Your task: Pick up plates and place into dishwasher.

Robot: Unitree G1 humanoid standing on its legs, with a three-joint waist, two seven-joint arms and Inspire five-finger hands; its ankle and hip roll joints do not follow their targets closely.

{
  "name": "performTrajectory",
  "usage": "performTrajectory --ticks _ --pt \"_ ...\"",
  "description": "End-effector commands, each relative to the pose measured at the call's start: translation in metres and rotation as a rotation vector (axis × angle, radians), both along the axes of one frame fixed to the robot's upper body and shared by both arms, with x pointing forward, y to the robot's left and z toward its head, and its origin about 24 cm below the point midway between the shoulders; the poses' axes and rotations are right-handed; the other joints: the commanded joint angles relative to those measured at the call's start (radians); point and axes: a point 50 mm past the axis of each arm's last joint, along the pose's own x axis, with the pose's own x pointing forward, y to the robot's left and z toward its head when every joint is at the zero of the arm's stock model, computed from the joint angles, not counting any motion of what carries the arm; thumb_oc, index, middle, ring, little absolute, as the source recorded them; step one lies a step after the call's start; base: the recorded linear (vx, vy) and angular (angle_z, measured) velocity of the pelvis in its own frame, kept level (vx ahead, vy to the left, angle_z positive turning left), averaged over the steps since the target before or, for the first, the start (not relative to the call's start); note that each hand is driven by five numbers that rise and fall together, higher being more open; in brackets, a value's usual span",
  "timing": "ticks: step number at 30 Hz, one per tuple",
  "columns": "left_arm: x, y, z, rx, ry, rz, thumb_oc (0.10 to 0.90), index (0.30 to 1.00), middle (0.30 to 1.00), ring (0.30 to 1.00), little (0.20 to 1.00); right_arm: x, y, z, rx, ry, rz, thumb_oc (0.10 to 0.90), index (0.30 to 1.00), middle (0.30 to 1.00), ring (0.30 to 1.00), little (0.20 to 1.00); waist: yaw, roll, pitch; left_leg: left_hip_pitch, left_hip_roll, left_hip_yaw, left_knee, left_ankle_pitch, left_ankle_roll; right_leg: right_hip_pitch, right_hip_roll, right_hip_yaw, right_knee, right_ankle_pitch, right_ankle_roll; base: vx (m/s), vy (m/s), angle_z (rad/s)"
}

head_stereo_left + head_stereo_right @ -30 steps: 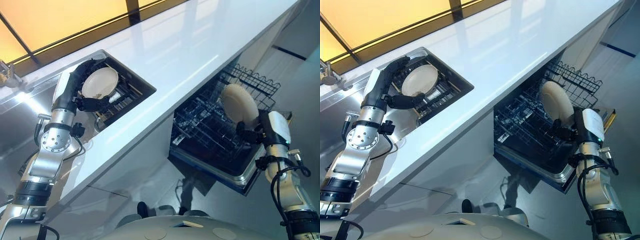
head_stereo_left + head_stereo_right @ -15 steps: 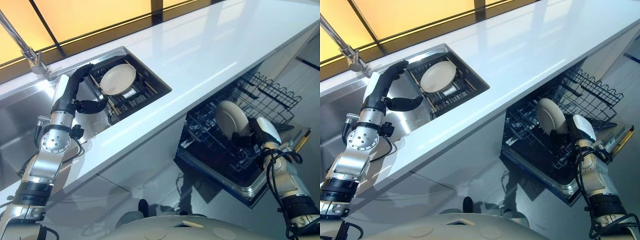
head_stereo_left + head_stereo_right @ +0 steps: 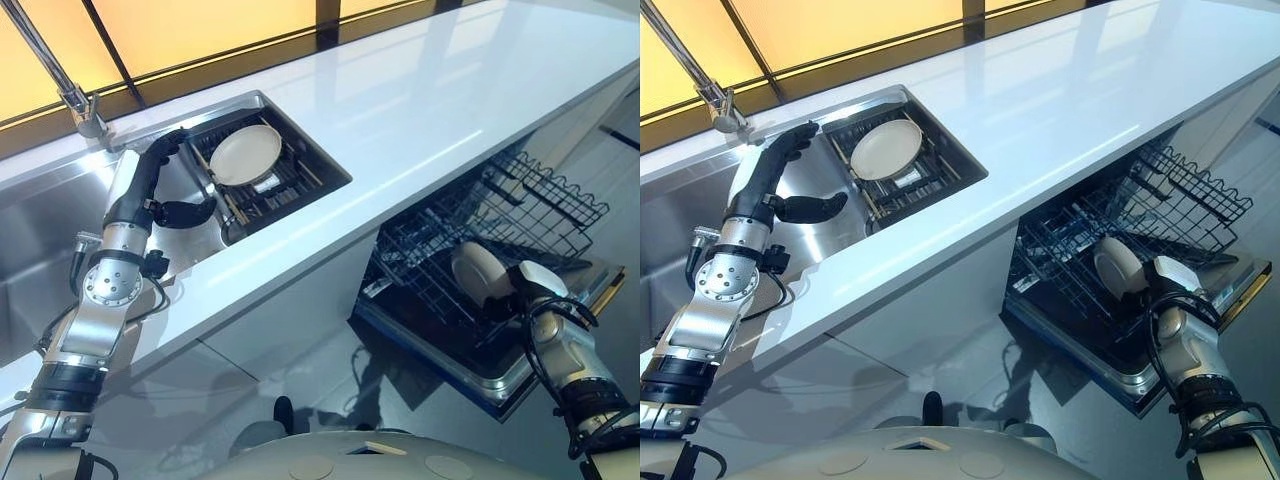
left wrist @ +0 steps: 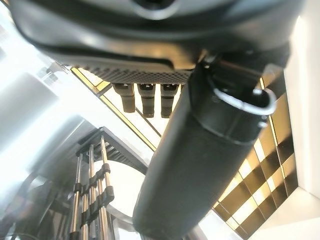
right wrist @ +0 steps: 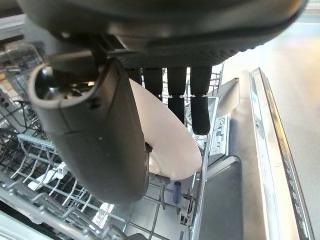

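Gripping cream plate [image 5: 167,142] in right hand [image 3: 1162,288], thumb against fingers, low in dishwasher rack [image 3: 470,250]; risk: rim snagging tines, plate tipping on release. Left hand [image 3: 780,185] spread wide beside second plate [image 3: 245,154] in sink rack [image 3: 290,185]
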Motion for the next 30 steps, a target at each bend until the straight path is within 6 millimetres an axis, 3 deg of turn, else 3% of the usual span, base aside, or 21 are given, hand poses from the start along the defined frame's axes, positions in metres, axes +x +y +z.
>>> performTrajectory --ticks 1,16,26,30 --pt "0.008 -0.004 0.046 0.06 -0.205 -0.039 0.8 0.9 0.9 0.9 0.9 0.027 -0.003 0.041 -0.113 -0.131 0.082 0.8 0.9 0.9 0.9 0.9 0.019 -0.007 -0.049 0.052 -0.072 -0.01 0.003 -0.122 0.048 -0.123 0.018 0.001 0.089 0.065 0.039 -0.04 0.0 0.01" --pt "0.006 -0.001 0.047 0.062 -0.211 -0.024 0.8 0.9 0.9 0.9 0.9 0.037 0.014 0.085 -0.092 -0.232 0.207 0.8 0.9 0.9 0.9 0.9 -0.008 -0.01 -0.045 0.056 -0.068 0.012 0.003 -0.123 0.043 -0.124 0.022 0.019 0.081 0.072 0.043 0.0 0.0 -0.01" --pt "-0.001 0.009 0.045 0.068 -0.211 0.012 0.8 0.9 0.9 0.9 0.9 0.027 0.013 0.117 -0.005 -0.35 0.221 0.8 0.9 0.9 0.9 0.9 -0.031 -0.013 -0.05 0.057 -0.062 0.033 0.003 -0.123 0.036 -0.124 0.026 0.03 0.07 0.077 0.047 0.0 0.0 0.0" --pt "-0.005 0.013 0.044 0.079 -0.205 0.037 0.8 0.9 0.9 0.9 0.9 0.023 0.022 0.131 0.166 -0.447 0.249 0.8 0.9 0.9 0.9 0.9 -0.04 -0.012 -0.048 0.057 -0.059 0.04 0.003 -0.122 0.035 -0.124 0.028 0.034 0.069 0.078 0.046 0.0 -0.002 -0.01"
